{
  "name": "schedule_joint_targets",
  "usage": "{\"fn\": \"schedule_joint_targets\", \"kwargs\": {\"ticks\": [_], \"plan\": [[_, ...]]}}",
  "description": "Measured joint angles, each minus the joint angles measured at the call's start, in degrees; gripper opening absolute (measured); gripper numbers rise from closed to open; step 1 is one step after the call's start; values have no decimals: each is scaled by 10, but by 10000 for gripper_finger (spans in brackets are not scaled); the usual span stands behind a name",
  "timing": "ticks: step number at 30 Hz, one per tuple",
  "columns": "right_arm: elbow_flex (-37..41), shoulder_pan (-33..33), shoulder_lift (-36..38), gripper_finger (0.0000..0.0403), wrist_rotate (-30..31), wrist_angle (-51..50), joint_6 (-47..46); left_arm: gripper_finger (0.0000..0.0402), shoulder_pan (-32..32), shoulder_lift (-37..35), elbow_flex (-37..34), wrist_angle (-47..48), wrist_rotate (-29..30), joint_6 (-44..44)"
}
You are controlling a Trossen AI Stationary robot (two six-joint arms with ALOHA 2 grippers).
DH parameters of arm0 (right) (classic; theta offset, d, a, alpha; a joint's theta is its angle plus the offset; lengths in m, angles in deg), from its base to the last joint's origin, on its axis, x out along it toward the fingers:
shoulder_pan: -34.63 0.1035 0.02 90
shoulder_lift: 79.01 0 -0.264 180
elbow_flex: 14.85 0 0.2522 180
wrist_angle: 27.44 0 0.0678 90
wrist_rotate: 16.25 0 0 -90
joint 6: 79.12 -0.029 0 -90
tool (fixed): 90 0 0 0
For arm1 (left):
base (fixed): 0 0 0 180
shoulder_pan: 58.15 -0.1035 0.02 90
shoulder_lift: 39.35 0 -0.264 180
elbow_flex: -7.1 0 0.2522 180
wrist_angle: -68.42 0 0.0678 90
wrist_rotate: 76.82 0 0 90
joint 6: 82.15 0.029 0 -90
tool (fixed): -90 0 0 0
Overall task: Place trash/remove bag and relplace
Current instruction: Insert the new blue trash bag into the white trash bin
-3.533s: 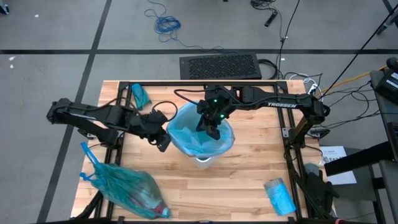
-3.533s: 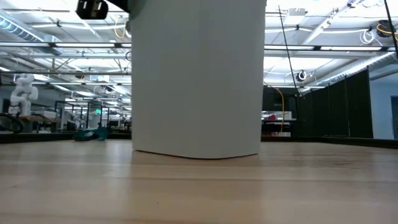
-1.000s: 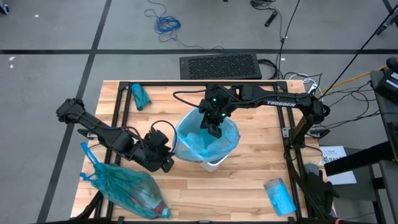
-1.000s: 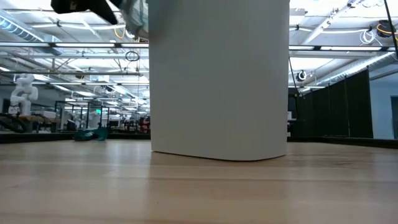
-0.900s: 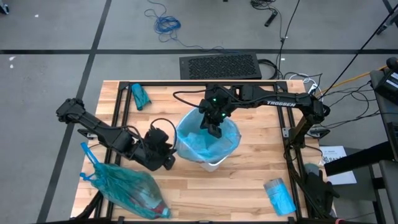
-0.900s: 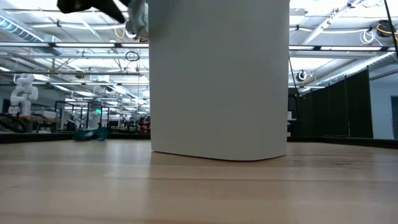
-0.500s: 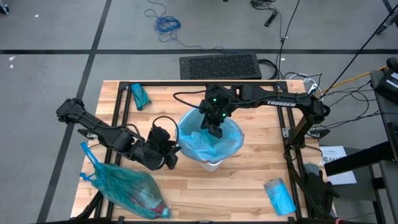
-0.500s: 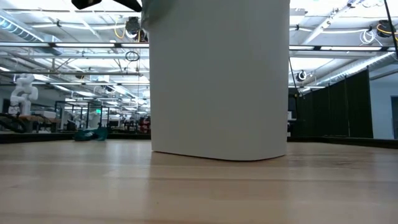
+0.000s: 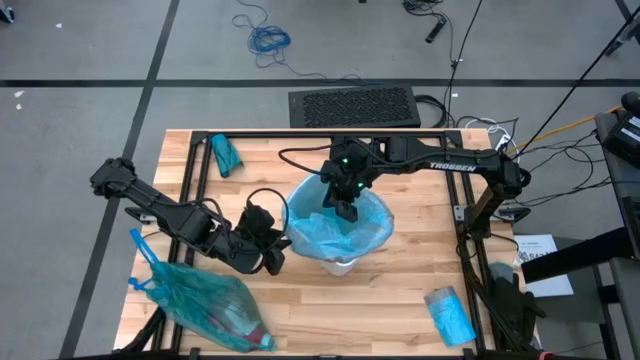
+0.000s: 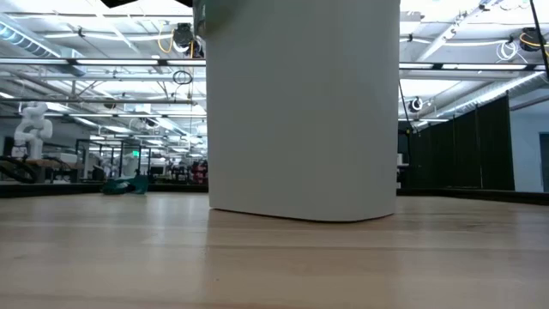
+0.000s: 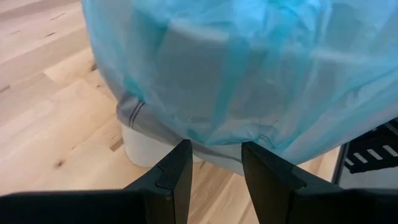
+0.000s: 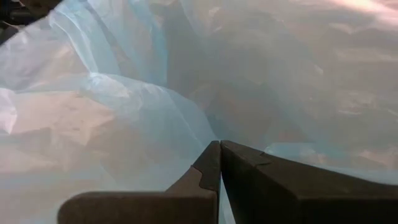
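Both pincers work at the white bin [image 9: 338, 262] mid-table. Left gripper [image 11: 214, 163] sits at the bin's left side, fingers [image 11: 177, 171] partly apart with the hem of the blue bag [image 9: 338, 226] between them (whether they pinch it, I cannot tell). Right gripper [image 12: 219, 149] is inside the bag, fingers pressed together on nothing. A full tied bag of trash [image 9: 205, 306] lies at the table's front-left corner.

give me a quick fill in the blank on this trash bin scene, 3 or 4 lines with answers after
1. The bag lining the white bin is pale ____.
2. The right gripper hangs over the bin's opening with its fingers ____.
3. The left gripper has its open fingers at the bag's ____ edge, outside the bin.
4. The full tied bag lies at the table's front ____ corner.

Missing words: blue; shut; lower; left
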Motion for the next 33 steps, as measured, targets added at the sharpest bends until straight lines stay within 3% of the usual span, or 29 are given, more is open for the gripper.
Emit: {"fn": "schedule_joint_targets", "kwargs": {"ticks": [4, 10, 17, 20, 25, 33], "plan": [[0, 0, 0, 4, 0, 0, 0, 135, 0, -1, 7, 4, 0, -1], [0, 0, 0, 4, 0, 0, 0, 136, 6, -19, 7, 115, -42, -72], [0, 0, 0, 4, 0, 0, 5, 136, 29, -67, 7, 98, 0, -73], [0, 0, 0, 4, 0, -1, 6, 136, 38, -84, 7, 21, 25, -2], [0, 0, 0, 4, 0, 0, 10, 135, 42, -87, 7, -114, 17, 198], [0, 0, 0, 4, -1, -4, 10, 135, 8, -42, 7, -125, 35, 401]]}}
